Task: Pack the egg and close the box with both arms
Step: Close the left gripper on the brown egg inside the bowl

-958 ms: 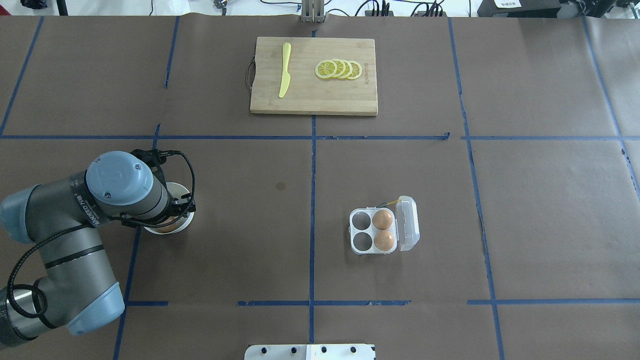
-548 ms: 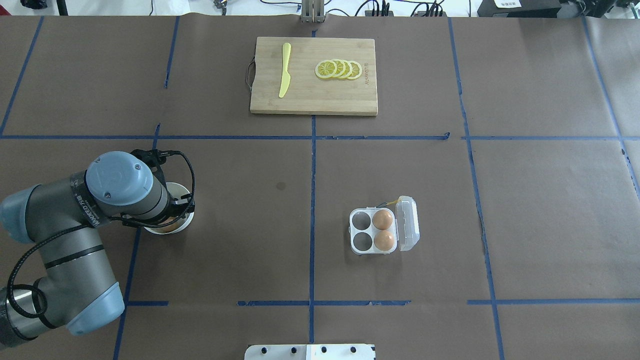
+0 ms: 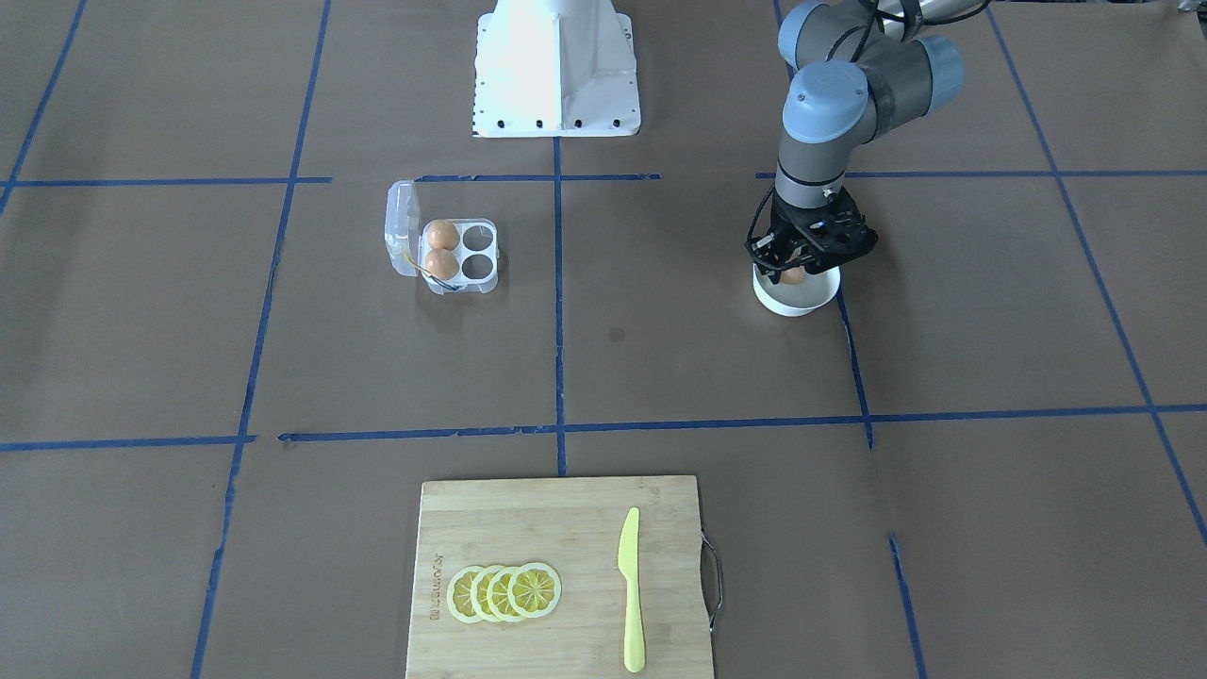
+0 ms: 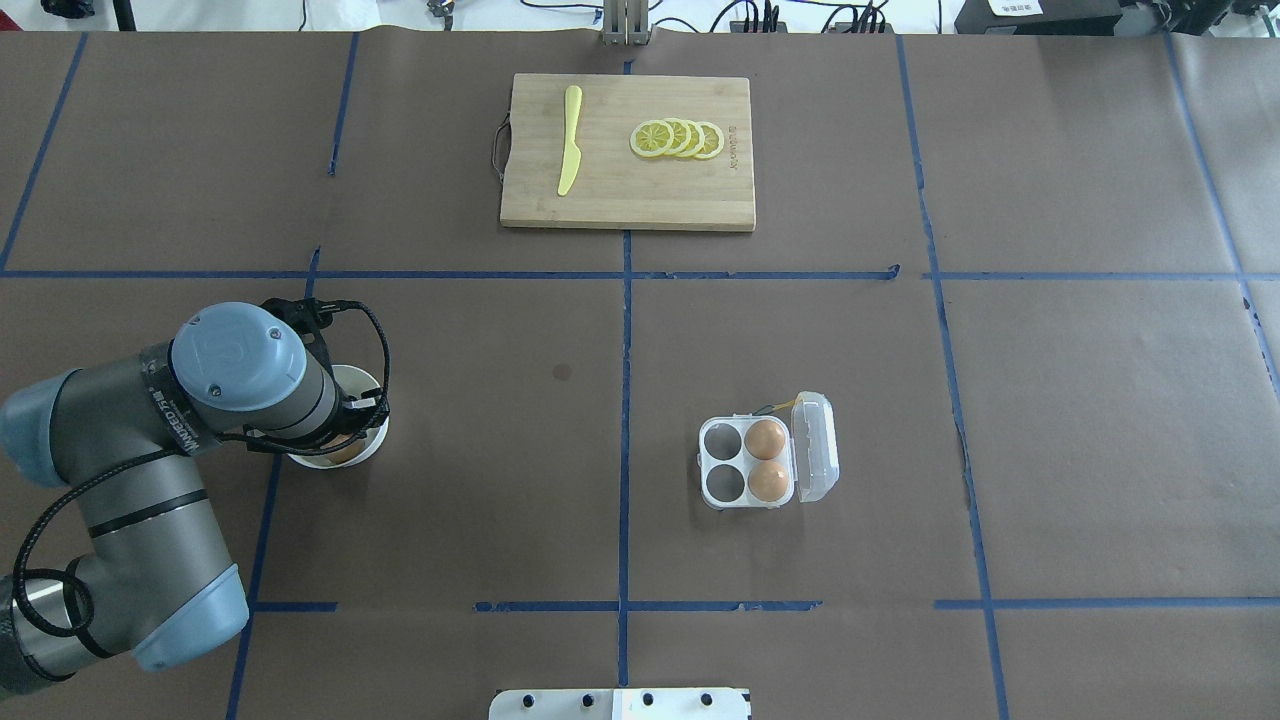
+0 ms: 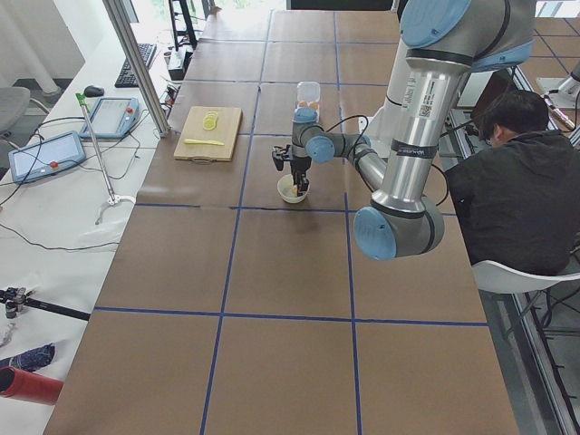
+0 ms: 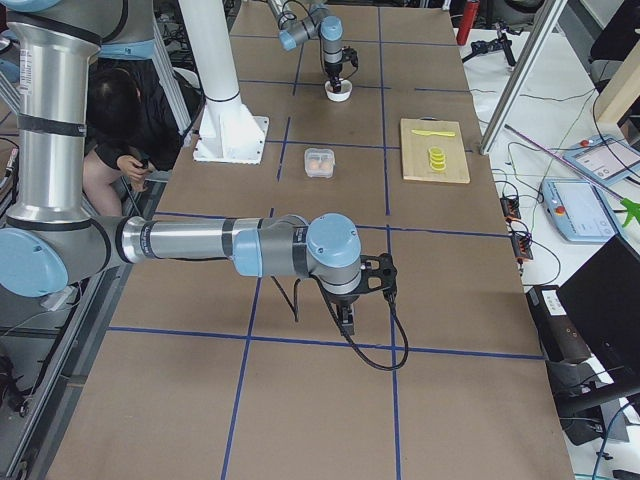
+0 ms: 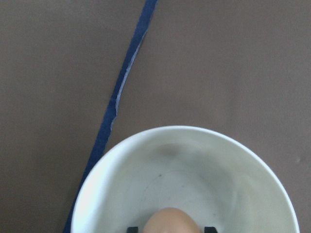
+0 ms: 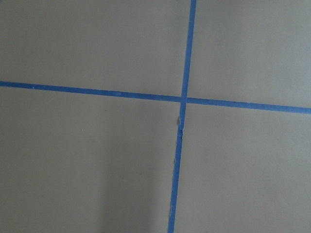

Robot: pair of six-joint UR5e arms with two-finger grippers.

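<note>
Left tool [image 3: 794, 267] lowered into the white bowl [image 7: 121, 155] near the left edge of the tabletop. The egg [image 7: 170, 221] sits between its two black fingertips [image 7: 132, 229]. The fingers stand on either side of the shell, but contact lies below the edge of the wrist view, so it cannot be told whether they clamp it.

The box [image 4: 722, 440] lies well apart from the bowl, right of the tabletop's middle and toward the robot-side edge. Its lid [image 4: 815, 445] is folded open to the right. Two eggs [image 4: 767, 438] fill the cups beside the hinge, and the two cups away from it [image 4: 722, 483] are empty.

The right tool [image 6: 345, 318] hangs over bare tabletop near the right edge. It is parted.

Likely hazards:
- A smooth, rounded shell held off its widest part may squirt out on lifting and roll in the bowl.
- The bowl wall may foul a finger and drag the bowl.
- Over the long carry, a loose hold could drop the egg.
- At the light, unanchored box, an off-centre release could strike a seated egg or shove the case.
- The lid may spring back when pushed unless the other arm steadies the base.
</note>
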